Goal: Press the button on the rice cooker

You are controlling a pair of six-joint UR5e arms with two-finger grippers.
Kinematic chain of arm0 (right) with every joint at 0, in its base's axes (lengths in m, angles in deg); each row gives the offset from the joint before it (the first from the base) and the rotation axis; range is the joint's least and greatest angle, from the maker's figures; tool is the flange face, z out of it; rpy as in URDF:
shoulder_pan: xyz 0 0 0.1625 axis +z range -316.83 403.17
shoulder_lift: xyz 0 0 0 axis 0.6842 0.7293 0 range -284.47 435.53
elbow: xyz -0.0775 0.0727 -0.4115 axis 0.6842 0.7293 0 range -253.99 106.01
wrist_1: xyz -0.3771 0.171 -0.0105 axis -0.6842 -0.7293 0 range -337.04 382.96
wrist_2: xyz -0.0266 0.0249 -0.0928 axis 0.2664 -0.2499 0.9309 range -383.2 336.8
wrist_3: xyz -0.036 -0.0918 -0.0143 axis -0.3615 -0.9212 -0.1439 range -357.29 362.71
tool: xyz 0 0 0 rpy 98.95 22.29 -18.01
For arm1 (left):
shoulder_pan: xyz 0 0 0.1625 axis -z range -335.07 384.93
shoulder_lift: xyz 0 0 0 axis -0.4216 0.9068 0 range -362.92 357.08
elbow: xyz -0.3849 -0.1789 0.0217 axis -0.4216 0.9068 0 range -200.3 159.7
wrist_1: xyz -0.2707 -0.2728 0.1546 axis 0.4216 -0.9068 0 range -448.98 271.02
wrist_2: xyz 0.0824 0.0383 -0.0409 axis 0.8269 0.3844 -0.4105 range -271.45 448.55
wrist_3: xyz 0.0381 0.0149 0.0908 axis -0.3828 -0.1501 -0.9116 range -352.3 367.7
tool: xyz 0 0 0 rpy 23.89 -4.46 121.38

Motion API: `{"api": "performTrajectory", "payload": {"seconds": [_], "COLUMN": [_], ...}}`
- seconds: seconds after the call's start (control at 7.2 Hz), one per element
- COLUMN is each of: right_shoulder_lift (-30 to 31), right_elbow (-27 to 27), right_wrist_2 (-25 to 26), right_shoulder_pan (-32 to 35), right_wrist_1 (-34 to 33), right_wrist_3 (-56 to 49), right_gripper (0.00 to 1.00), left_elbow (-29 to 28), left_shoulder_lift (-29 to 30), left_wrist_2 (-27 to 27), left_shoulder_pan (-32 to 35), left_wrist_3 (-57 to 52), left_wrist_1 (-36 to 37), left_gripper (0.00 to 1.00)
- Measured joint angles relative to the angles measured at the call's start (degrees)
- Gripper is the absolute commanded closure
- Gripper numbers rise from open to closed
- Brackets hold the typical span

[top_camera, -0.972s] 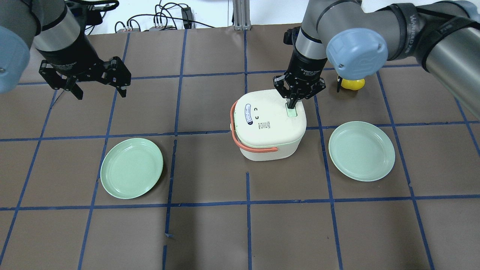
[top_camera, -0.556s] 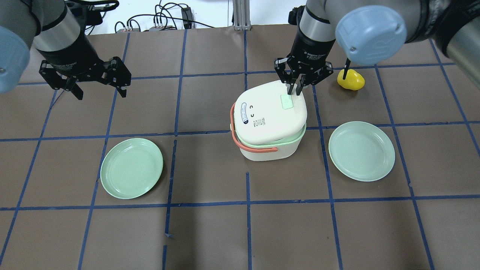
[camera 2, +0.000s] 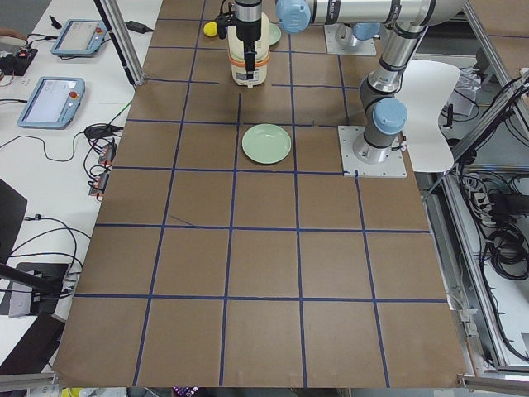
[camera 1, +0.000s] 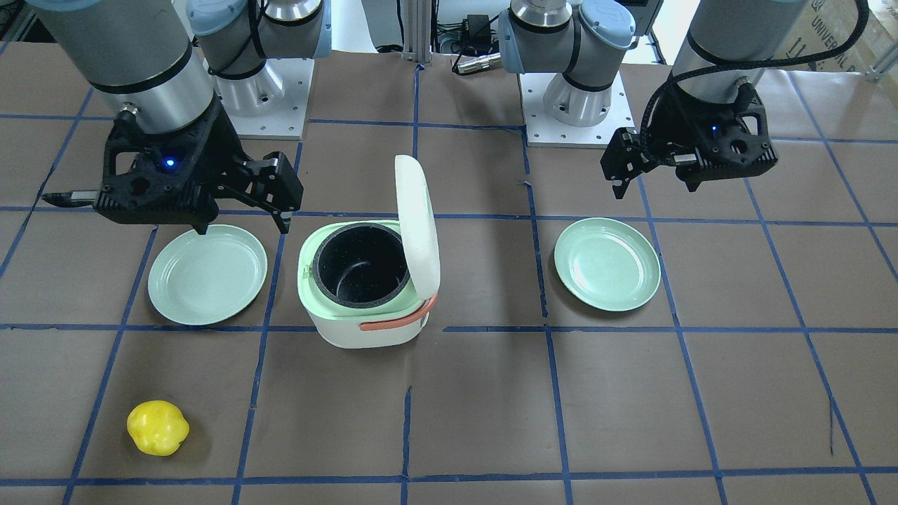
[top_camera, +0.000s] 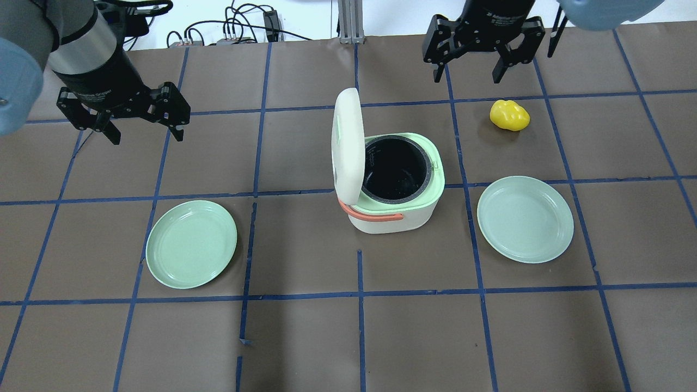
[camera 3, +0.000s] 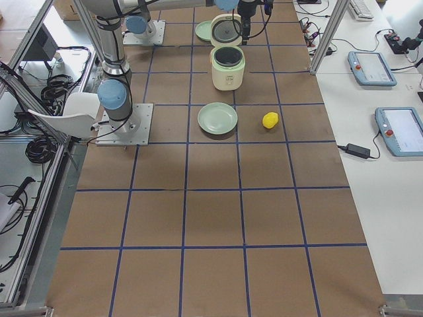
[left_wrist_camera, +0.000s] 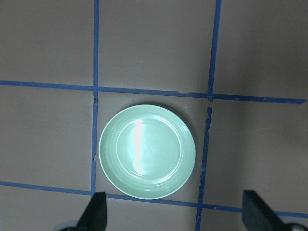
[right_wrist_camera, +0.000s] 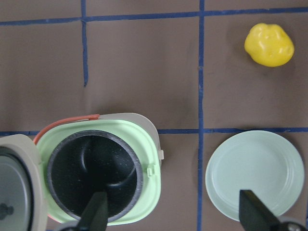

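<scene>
The white rice cooker (top_camera: 400,215) stands mid-table with its lid (top_camera: 348,144) swung upright and the dark inner pot (top_camera: 395,169) showing. It also shows in the front view (camera 1: 358,326) and in the right wrist view (right_wrist_camera: 144,144). The lid button is not clearly visible. My right gripper (top_camera: 466,79) is open and empty, raised well above and beyond the cooker; in the front view it (camera 1: 244,226) hangs beside the cooker. My left gripper (top_camera: 147,137) is open and empty, far to the cooker's left, high above a green plate (left_wrist_camera: 147,151).
Two green plates lie on the table, one on the left (top_camera: 191,244) and one on the right (top_camera: 525,219) of the cooker. A yellow pepper-like object (top_camera: 509,115) lies beyond the right plate. Cables run along the table's far edge.
The right gripper, shut with its fingertips on the lid button, has lifted away toward the far side and opened. The lid has sprung from closed to fully upright. The left arm has not moved.
</scene>
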Motion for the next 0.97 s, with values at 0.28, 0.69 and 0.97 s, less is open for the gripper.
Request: {"api": "performTrajectory", "payload": {"seconds": [0.28,0.69,0.97], "right_shoulder_lift": [1.62,4.12,4.36], "right_elbow": [-0.82,-4.97,-5.71], "right_wrist_2": [1.75,2.16,1.77], "right_shoulder_pan": [-3.26,-4.51,-4.35], "right_wrist_1": [1.95,2.23,2.1], "right_wrist_3": [-5.76,-8.4,-8.1], "right_gripper": [0.05,0.01,0.0], "left_elbow": [0.0,0.0,0.0], "left_shoulder_lift": [0.0,0.0,0.0], "left_wrist_2": [0.0,0.02,0.02], "left_shoulder_pan": [0.0,0.0,0.0], "left_wrist_3": [0.0,0.0,0.0], "left_wrist_1": [0.0,0.0,-0.01], "left_gripper": [0.0,0.0,0.0]}}
